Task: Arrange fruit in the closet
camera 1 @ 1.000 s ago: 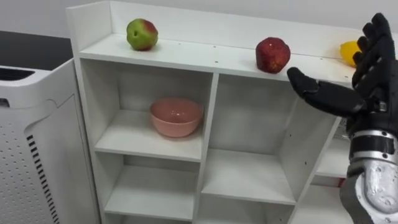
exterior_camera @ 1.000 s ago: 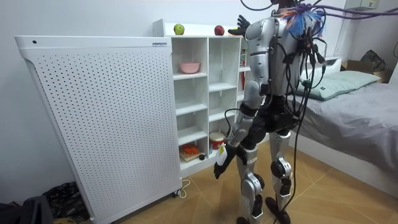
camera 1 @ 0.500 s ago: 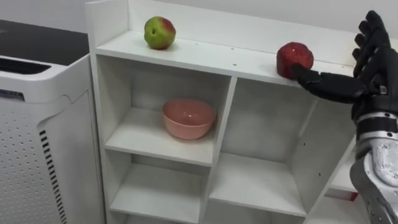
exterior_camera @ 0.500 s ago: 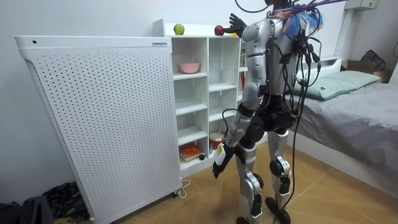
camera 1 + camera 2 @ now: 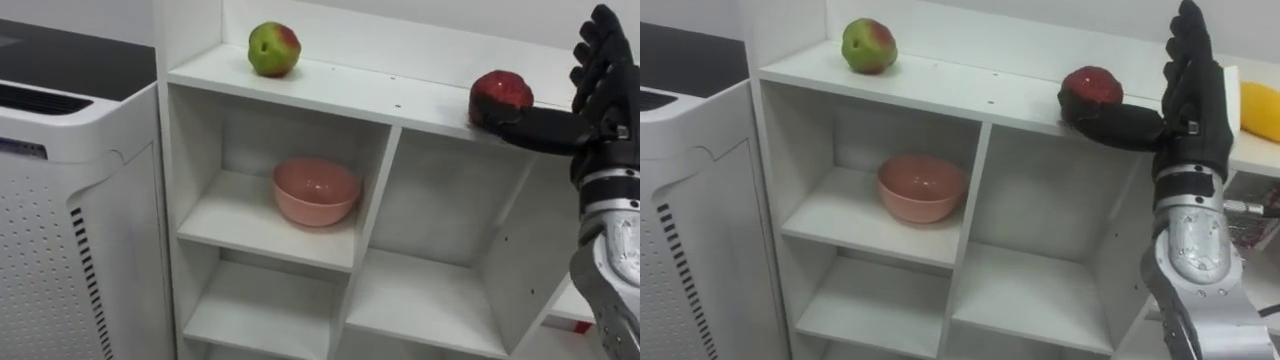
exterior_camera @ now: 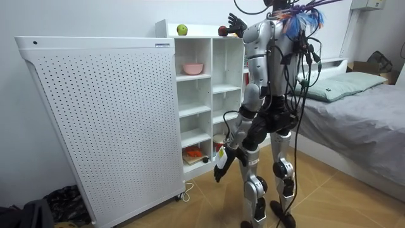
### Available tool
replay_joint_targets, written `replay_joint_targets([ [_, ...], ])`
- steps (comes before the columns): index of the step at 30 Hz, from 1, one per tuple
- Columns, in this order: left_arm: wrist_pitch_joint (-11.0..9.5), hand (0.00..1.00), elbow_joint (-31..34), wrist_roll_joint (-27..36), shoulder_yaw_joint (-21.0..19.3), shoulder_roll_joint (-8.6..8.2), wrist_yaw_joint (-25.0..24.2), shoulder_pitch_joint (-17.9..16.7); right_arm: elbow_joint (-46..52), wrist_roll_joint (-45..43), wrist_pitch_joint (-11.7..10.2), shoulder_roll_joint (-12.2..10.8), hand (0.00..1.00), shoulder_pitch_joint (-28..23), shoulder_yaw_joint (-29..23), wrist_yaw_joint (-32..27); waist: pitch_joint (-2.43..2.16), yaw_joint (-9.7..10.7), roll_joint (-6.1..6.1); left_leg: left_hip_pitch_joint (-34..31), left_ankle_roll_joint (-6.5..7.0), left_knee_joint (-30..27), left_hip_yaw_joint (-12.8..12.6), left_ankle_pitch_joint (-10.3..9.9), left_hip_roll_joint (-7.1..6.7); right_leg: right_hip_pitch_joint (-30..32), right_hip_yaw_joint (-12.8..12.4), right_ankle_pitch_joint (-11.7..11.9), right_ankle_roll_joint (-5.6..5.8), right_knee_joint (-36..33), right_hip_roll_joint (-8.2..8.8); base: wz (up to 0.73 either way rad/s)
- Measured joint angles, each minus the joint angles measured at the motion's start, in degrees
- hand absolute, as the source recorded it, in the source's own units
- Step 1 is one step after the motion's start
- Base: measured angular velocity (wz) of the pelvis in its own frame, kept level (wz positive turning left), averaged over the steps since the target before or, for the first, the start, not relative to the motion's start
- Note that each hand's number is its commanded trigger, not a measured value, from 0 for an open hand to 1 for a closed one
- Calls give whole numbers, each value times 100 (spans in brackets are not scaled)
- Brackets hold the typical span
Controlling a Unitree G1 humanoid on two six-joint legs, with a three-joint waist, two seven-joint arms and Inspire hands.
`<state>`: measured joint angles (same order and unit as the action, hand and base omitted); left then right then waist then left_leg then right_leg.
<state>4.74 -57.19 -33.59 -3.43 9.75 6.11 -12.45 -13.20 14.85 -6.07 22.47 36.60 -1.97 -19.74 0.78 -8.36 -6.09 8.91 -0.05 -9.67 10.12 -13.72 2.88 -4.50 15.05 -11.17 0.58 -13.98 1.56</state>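
The robot stands close before the white closet (image 5: pixel 960 88), a tall white perforated cabinet (image 5: pixel 60 230) on its left side and a bed (image 6: pixel 361 120) behind it at the room view's right. Its left hand (image 6: pixel 219 172) hangs low beside the thigh (too small there to tell how the fingers are set). The right hand (image 5: pixel 1188 95) is raised to the level of the closet's top board, its fingers straight and pointing upward side by side, and its thumb stretched out sideways toward the left. The tip of the thumb lies against the lower front of the red apple (image 5: pixel 1093 88), and nothing is gripped. Past the hand, in the upper left compartment of the closet, a pink bowl (image 5: pixel 922 187) sits upright on its shelf. On the top board the red apple rests near the front edge above the upper middle compartment. The green apple (image 5: pixel 868 46) stands well apart from it, toward the board's left end. A yellow fruit (image 5: pixel 1260 110) lies on the same board to the right, just beyond the raised fingers.
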Motion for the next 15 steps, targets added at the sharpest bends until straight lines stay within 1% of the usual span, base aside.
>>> replay_joint_targets([
  [1, -2, 0, -2, -93, -103, 53, 6, 17, -1, -3, 1, 0, 0, 81, 67, 44, -32, -50, -127, -41, -8, 1, 126, -7, -69, 80, -147, 135, -84, 528, -110, -37],
  [2, 15, 0, -32, -131, -122, 41, 25, 22, -1, -17, 1, 7, 0, 121, 112, 78, -28, -49, -126, -51, -33, 0, 124, -27, -52, 46, -13, 186, -108, 551, -90, -16],
  [3, 27, 0, -25, -230, -135, 22, 39, -16, -14, -13, -3, 12, 0, 143, 188, 110, -10, 48, -107, -95, -104, -117, -18, -51, -54, -31, 34, 279, -152, 528, -81, 36],
  [4, 38, 0, -26, -254, -91, -8, 41, 30, -112, -7, -6, 63, 0, 147, 211, 118, -6, 180, -124, -197, -177, -120, -291, -43, -49, -104, -175, 277, -148, 534, -18, 68],
  [5, 32, 0, -6, -268, -31, -32, 44, 123, -265, -4, -10, 200, 0, 148, 194, 103, -5, 169, -117, -281, -42, 135, -588, 94, -51, -115, -442, 262, -123, 526, -4, 58],
  [6, 24, 0, 0, -272, -15, -22, 59, 134, -363, 4, -3, 229, 0, 159, 203, 119, -21, 138, -143, -259, -42, 120, -704, 135, -59, -105, -498, 250, -95, 520, 7, 26],
  [7, 30, 0, -13, -266, 0, 6, 83, 160, -471, 57, 4, 254, 0, 207, 218, 208, -26, 75, -182, -252, -31, 94, -779, 150, -78, -89, -485, 241, -72, 525, 0, -16],
  [8, 67, 0, -22, -268, 8, 31, 85, 154, -565, 95, 3, 252, 0, 266, 273, 323, -32, 0, -194, -253, -29, 73, -821, 149, -96, -72, -455, 247, -62, 539, -24, -21],
  [10, 120, 0, -20, -272, 6, 38, 85, 128, -712, 112, 5, 253, 0, 349, 312, 465, -43, -15, -210, -256, -26, 20, -822, 150, -161, -109, -311, 258, -49, 535, 1, -6],
  [14, 121, 0, -22, -263, -39, 54, 83, -14, -743, 123, 4, 253, 0, 379, 310, 597, -42, -15, -207, -279, 8, 10, -800, 165, -191, -140, -282, 262, -40, 518, 35, 1],
  [15, 132, 0, -21, -270, -44, 52, 74, -27, -785, 158, 4, 253, 0, 379, 308, 627, -31, -3, -185, -299, -4, 9, -782, 141, -183, -137, -263, 273, -41, 513, 22, 9],
])
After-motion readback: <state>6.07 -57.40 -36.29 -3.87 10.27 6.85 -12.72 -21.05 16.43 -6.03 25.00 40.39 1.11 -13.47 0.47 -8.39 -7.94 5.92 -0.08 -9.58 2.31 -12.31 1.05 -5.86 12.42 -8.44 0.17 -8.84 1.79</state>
